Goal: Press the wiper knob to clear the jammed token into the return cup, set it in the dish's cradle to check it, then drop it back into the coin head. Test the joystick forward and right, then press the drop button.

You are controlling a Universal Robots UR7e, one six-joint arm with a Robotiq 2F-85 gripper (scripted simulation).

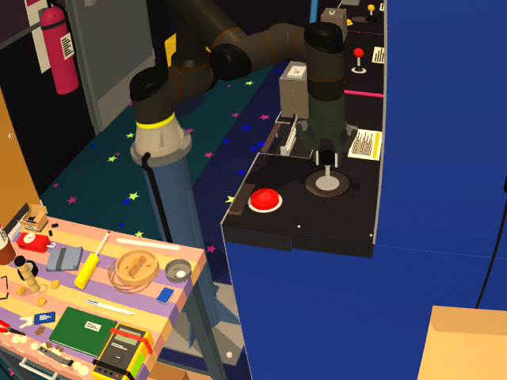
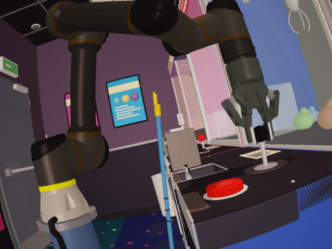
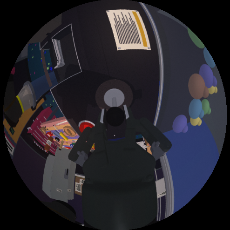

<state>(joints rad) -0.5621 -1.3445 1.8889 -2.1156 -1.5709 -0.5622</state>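
Observation:
On the black control panel of the blue claw machine, the joystick (image 1: 327, 157) (image 2: 260, 133) (image 3: 114, 116) stands upright on its round base, and my gripper (image 1: 327, 158) (image 2: 261, 134) (image 3: 114, 115) comes straight down from above, open around its black ball. The red drop button (image 1: 265, 199) (image 2: 225, 187) (image 3: 85, 126) sits on the panel's near left corner. The grey coin head (image 1: 293, 93) (image 2: 182, 146) stands at the panel's far left, with a recessed tray (image 1: 291, 141) (image 2: 205, 169) below it. The wooden dish (image 1: 136, 266) and a small grey cup (image 1: 178, 270) lie on the striped workbench.
Behind the panel rises the machine's blue cabinet (image 1: 444, 122), with plush toys (image 2: 307, 117) behind glass. An instruction card (image 1: 365, 144) lies right of the joystick. The workbench (image 1: 82, 294) holds tools, a yellow screwdriver (image 1: 88, 270) and a multimeter (image 1: 123, 354). A blue pole (image 2: 162, 172) stands left of the panel.

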